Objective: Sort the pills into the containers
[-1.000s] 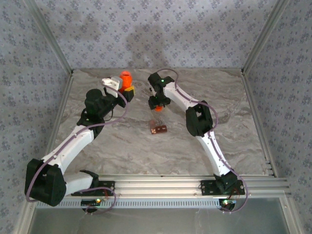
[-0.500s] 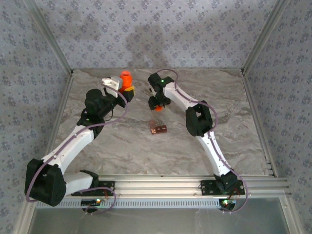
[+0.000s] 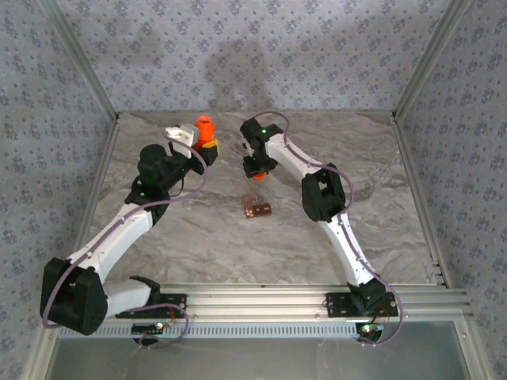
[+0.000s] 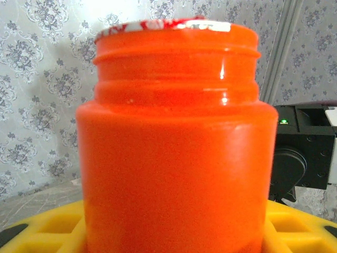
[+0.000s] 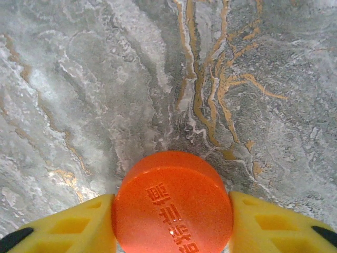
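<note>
Plastic looks light and slick, so my left end effector [image 4: 171, 229] clamps the orange bottle [image 4: 176, 137] low while my right end effector [image 5: 171, 227] pinches its cap [image 5: 172, 197] by the sides.

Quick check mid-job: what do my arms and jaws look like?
The left arm and right arm have white links, black joint housings and a lilac cable alongside. A green light glows at the right wrist. The jaws are yellow, grid-moulded, with black outer ends.
</note>
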